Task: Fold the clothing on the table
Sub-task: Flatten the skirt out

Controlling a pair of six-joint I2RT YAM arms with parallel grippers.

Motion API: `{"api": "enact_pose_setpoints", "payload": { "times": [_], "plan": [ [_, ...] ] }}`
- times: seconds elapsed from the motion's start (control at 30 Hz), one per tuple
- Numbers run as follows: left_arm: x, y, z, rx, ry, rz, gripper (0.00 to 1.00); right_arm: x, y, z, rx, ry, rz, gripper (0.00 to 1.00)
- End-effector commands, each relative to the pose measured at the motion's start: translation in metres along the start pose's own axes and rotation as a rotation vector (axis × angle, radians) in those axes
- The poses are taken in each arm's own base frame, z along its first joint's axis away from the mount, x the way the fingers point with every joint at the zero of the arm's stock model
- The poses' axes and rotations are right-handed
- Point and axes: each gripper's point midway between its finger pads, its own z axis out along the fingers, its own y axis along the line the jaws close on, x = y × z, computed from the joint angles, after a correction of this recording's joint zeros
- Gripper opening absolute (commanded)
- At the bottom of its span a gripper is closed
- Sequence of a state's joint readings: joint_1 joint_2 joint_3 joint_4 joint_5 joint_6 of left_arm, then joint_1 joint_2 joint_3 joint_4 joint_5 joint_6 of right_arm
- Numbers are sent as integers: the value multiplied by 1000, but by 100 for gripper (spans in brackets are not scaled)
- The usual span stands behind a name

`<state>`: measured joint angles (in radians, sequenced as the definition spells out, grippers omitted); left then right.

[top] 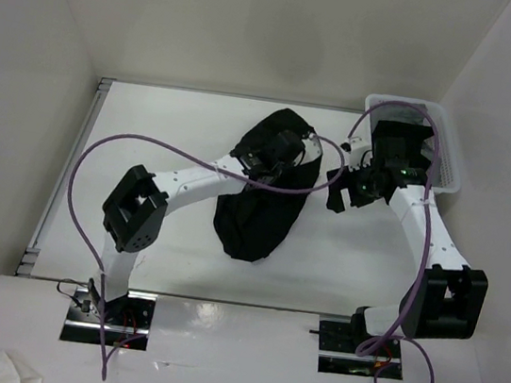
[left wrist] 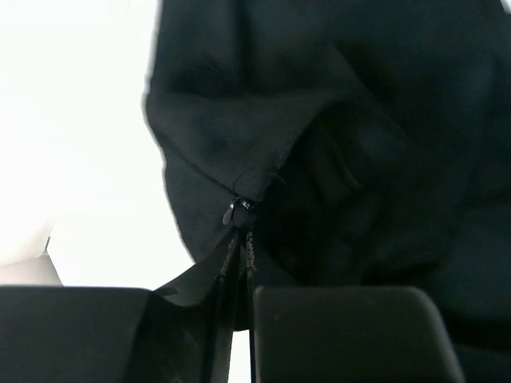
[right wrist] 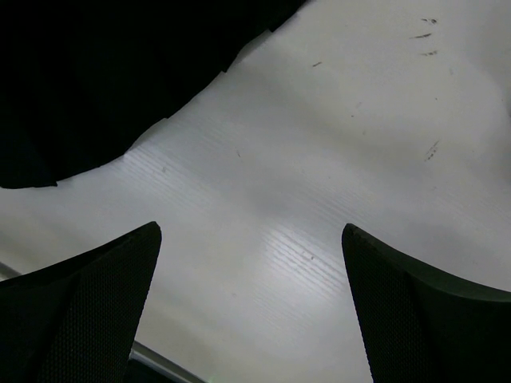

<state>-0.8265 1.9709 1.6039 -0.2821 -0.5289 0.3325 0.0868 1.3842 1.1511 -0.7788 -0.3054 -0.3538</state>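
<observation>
Top view: the clothing (top: 258, 206), a black garment, lies bunched near the middle of the counter (top: 151, 120), its long axis running from 12 to 6 o'clock.

Your left hand (left wrist: 239, 291) sits over the garment's 12 o'clock end. In the left wrist view its jaws are drawn narrow, with a raised fold of the black cloth pinched between them. A small shiny bit sits on that fold, too small to identify.

Your right hand (right wrist: 251, 231) stands at 3 o'clock of the garment, just beside its edge and not touching it. Its jaws are spread wide over bare counter and hold nothing.

A white bin (top: 452, 162) sits at the counter's 2 o'clock corner, behind the right wrist.
</observation>
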Motion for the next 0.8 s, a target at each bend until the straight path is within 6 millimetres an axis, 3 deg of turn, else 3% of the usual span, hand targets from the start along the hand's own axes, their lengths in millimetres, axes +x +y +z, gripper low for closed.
{"api": "enact_pose_setpoints", "payload": {
  "times": [0.0, 0.07, 0.13, 0.2, 0.3, 0.37, 0.43, 0.47, 0.53, 0.63, 0.77],
  "plan": [
    [-27, 63, -11, -88, -44, -140, 10, -8, 15, -3, -87, -45, 2, 98],
    [-33, 91, -22, -127, -56, -182, 9, -9, 18, 2, -123, -33, -2, 98],
    [-23, 120, -32, -173, -42, -213, 7, -10, 21, 10, -161, -21, 8, 98],
    [-11, 136, -42, -194, -12, -250, 7, -18, 20, 12, -178, -30, -2, 98],
    [4, 158, -64, -198, -9, -305, 7, -25, 36, 22, -221, -15, -38, 98],
    [24, 154, -65, -192, 29, -296, 7, -35, 41, 29, -220, -14, -71, 98],
    [38, 159, -73, -203, 45, -304, 7, -46, 59, 36, -246, -14, -127, 98],
    [50, 149, -71, -175, 72, -289, 7, -43, 63, 46, -251, 15, -136, 98],
    [60, 145, -75, -160, 85, -307, 7, -54, 80, 56, -271, 10, -189, 96],
    [77, 132, -72, -117, 111, -298, 7, -55, 100, 79, -303, 45, -212, 93],
    [95, 130, -72, -118, 147, -309, 7, -61, 102, 107, -290, 43, -226, 92]
  ]
}}
